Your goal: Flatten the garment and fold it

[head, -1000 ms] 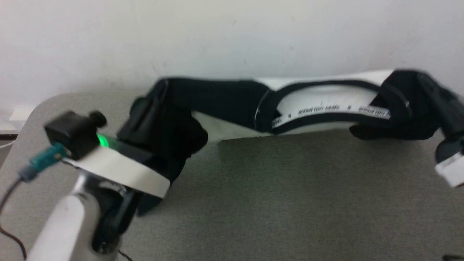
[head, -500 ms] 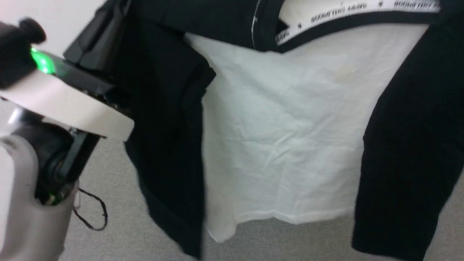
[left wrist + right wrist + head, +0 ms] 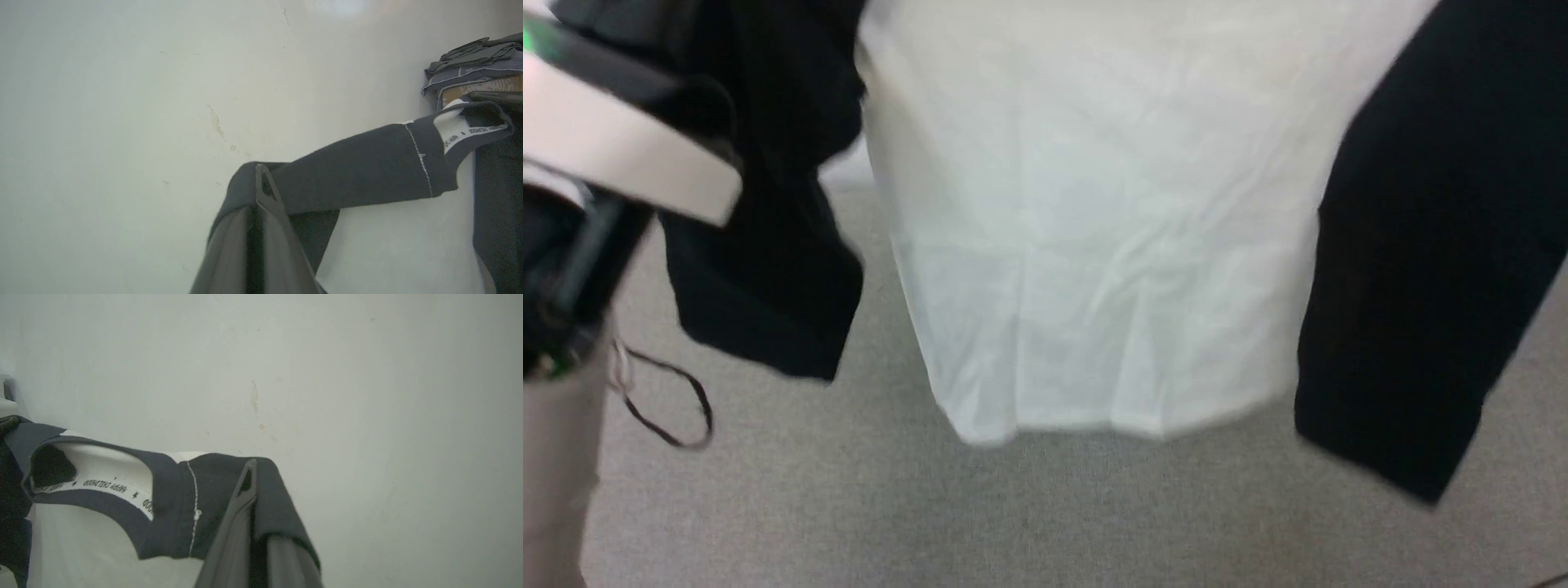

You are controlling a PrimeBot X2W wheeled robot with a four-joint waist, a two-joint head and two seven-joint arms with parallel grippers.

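Soft even light; head view motion-blurred, wrist views sharper, faintly hazy.

Garment (image 3: 1094,245): soft matt cloth, creased. Table (image 3: 1013,523): matt, rough-textured.

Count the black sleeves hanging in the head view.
2. On the shirt, the left sleeve hangs bunched at its left side; the right sleeve hangs longer at its right.

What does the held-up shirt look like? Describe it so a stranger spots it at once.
In front of the pale wall, above the grey table, a long-sleeved shirt hangs by its shoulders from the left gripper and the right gripper. Unlike the folded grey clothes stacked nearby, it has a cream-white body, black sleeves and a black collar lined with printed white tape.
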